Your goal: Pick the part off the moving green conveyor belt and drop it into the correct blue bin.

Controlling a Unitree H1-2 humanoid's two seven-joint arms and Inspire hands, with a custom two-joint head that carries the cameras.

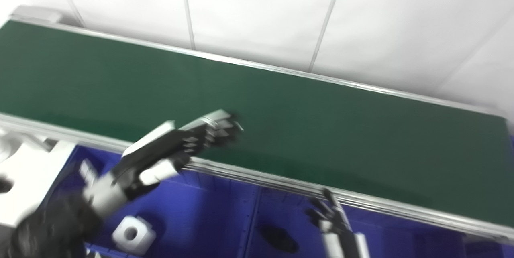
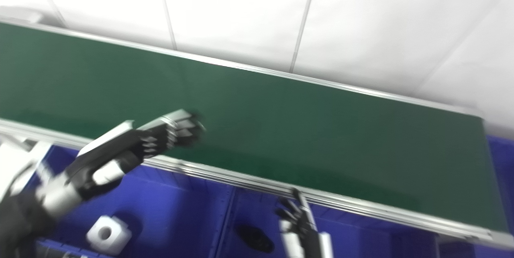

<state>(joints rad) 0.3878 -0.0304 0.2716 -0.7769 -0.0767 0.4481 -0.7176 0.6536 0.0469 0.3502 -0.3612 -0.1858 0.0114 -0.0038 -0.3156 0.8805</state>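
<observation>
Currently left robot hand (image 1: 209, 131), fingers curled, apparently holding nothing, is reaching mid-frame over bare green conveyor belt (image 1: 321, 129); right robot hand (image 1: 331, 216) is waiting spread. Next: await a part.

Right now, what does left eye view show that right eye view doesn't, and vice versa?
Only left eye: the whole of the grey block on the conveyor's far left end.

Only right eye: blue beyond the belt's right end, more than the left eye's sliver.

Both: empty green belt, left hand reaching over its near rail, fingers blurred, right hand low by the rail, a white holed part in the left blue bin, and a dark part in the next bin.
</observation>
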